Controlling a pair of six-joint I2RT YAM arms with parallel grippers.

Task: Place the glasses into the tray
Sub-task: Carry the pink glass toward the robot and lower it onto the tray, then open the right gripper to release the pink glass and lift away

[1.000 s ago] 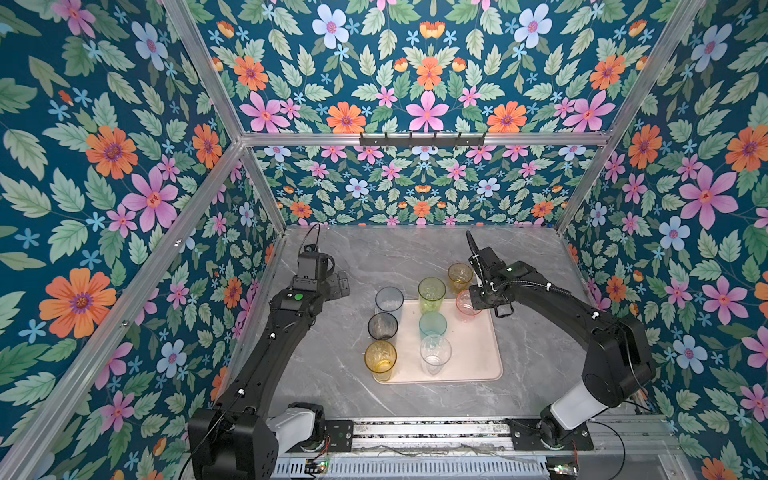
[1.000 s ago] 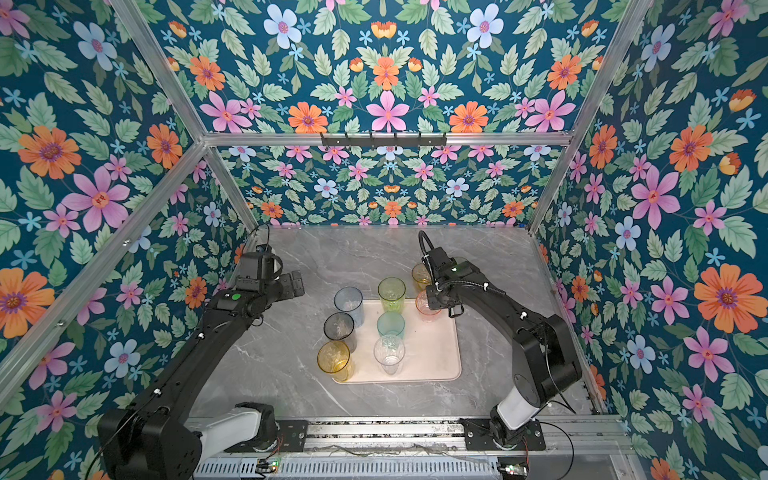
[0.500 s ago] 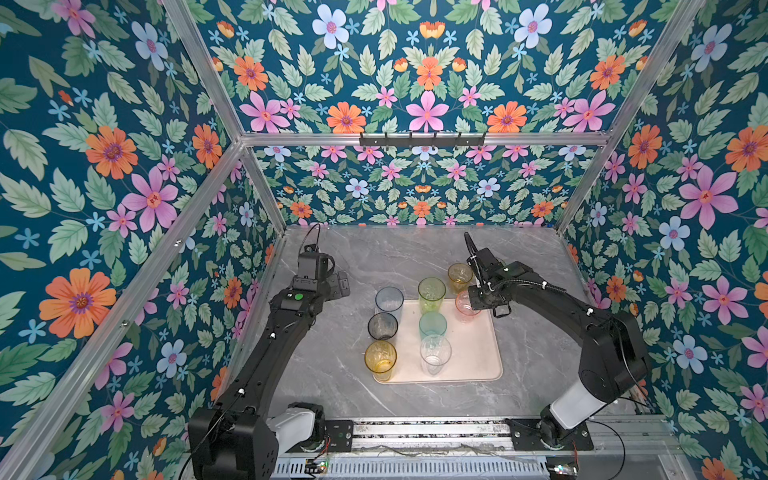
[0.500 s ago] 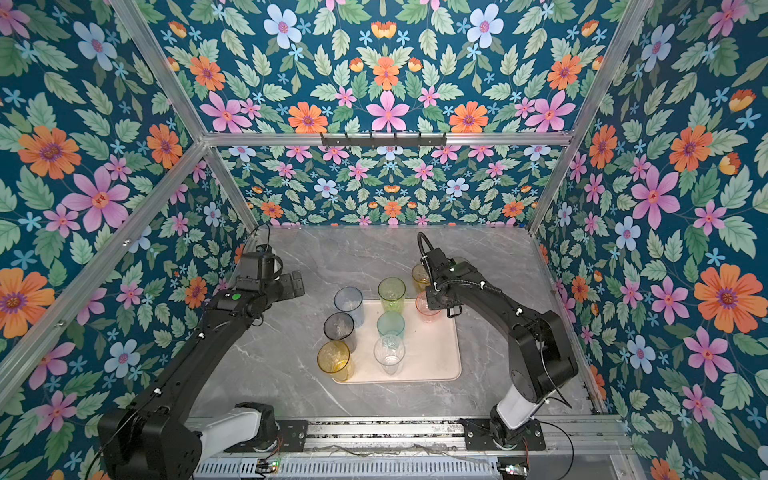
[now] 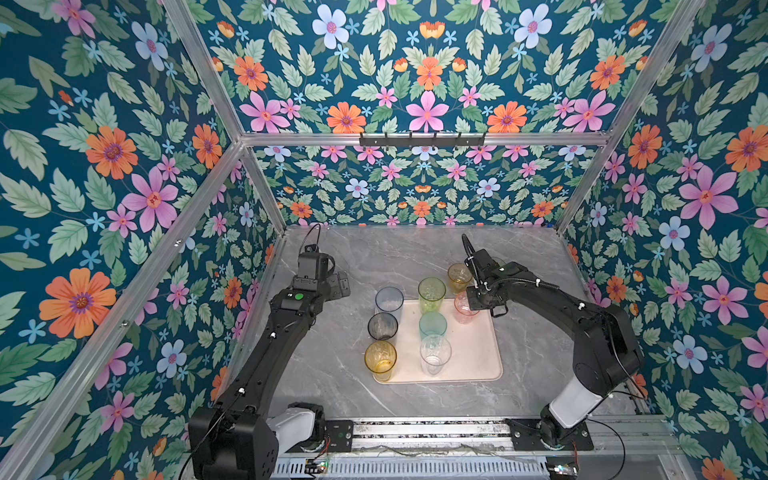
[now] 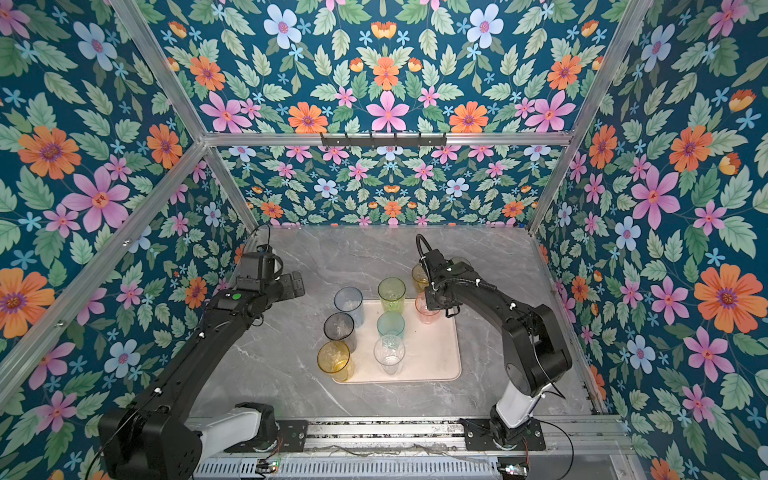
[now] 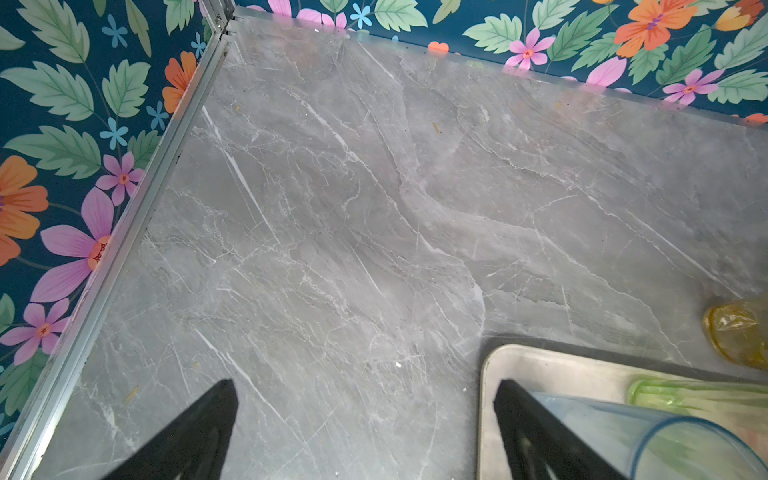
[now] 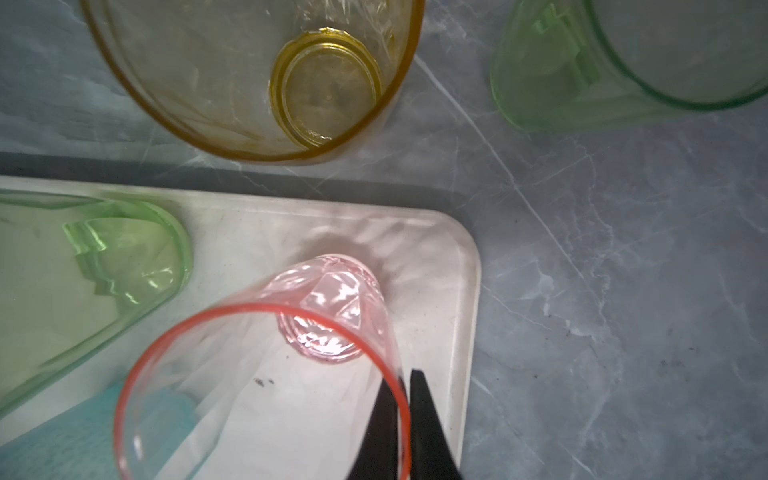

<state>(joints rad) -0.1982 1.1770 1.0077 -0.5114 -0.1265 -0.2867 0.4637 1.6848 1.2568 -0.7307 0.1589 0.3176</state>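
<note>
Pinching pink glass (image 8: pixel 291 332) at rim, right tool (image 8: pixel 405 374) scarcely moved.

In a top view the right arm (image 6: pixel 490 291) mostly covers a half-hidden glass (image 6: pixel 463 262), colour's green. Right wrist view: the pink glass (image 8: pixel 328 324) runs off the bottom edge, and the teal glass (image 8: pixel 62 436) is cropped and blurry. Left wrist view chops the blue glass (image 7: pixel 623 428) too.
</note>
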